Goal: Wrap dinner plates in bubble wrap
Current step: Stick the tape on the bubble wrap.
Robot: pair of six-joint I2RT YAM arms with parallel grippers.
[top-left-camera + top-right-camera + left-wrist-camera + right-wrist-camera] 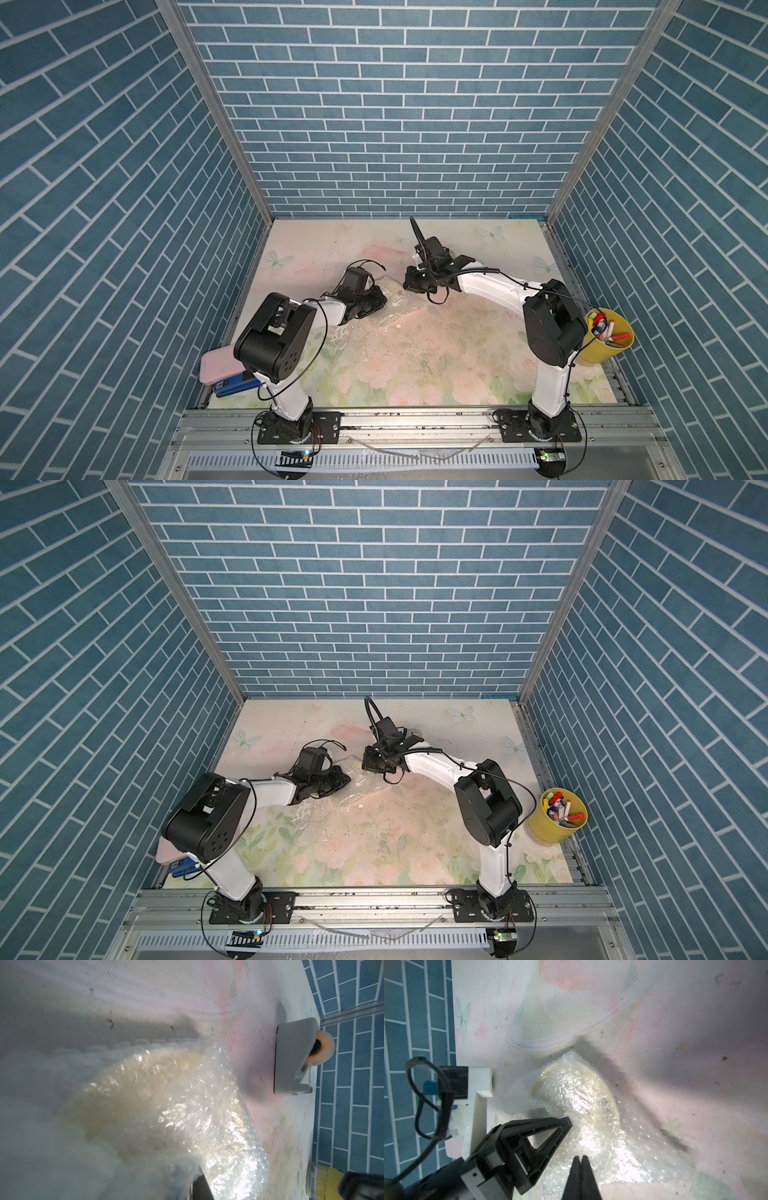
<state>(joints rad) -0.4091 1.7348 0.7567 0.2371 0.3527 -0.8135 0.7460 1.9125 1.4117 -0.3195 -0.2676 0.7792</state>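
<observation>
The dinner plate (128, 1101) lies near the middle of the worktop (457, 357), covered by the bubble wrap (593, 1138) and visible only as a cream disc through it. It sits between the two arms. The left gripper (568, 1123) meets the bundle's edge from one side, jaws narrow and, as far as the blurred left wrist view allows, pinching a fold of wrap. The right gripper (580, 1159) stands over the opposite side, jaws closed tip to tip with nothing seen between them. The plate is round and so has no long axis. The left arm, touching the wrap, is judged better placed for the next fold.
</observation>
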